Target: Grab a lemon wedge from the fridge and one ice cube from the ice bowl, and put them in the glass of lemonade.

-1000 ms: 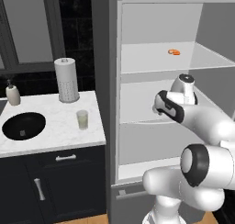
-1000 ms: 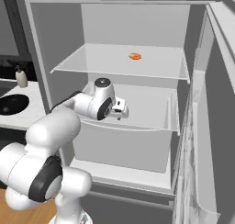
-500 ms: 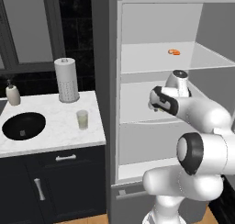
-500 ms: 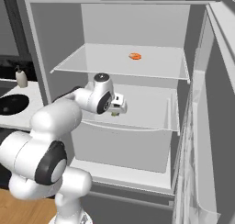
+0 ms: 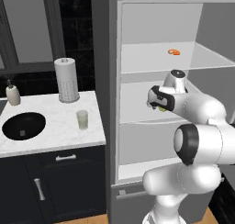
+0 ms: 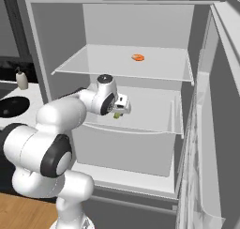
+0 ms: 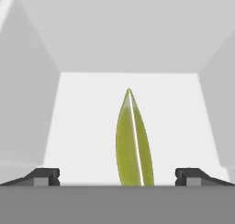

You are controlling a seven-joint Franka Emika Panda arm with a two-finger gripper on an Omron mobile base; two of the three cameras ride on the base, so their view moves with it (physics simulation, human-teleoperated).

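The fridge [image 5: 106, 58] stands open with white shelves inside. My gripper [image 5: 159, 108] reaches over the middle shelf [image 6: 150, 115], jaws open wide. A small yellow-green lemon wedge [image 7: 132, 140] stands on edge on that shelf, between my two fingertips [image 7: 46, 176] and touching neither. It also peeks out under the hand as the lemon wedge [image 5: 162, 109] [image 6: 116, 115]. The glass of lemonade [image 5: 82, 119] is on the marble counter left of the fridge. The round black ice bowl [image 5: 24, 126] lies further left, with a tiny pale ice cube [image 5: 21, 133] in it.
A small orange piece [image 5: 173, 52] lies on the upper fridge shelf. The fridge door [image 6: 211, 129] hangs open at the right. A paper-towel roll [image 5: 66, 80] and soap dispenser [image 5: 13, 93] stand at the counter's back. Dark cabinets [image 5: 55, 182] run below.
The hand has shifted a little to the left over the middle shelf and the elbow has swung up and away from the cameras. The jaws stay open.
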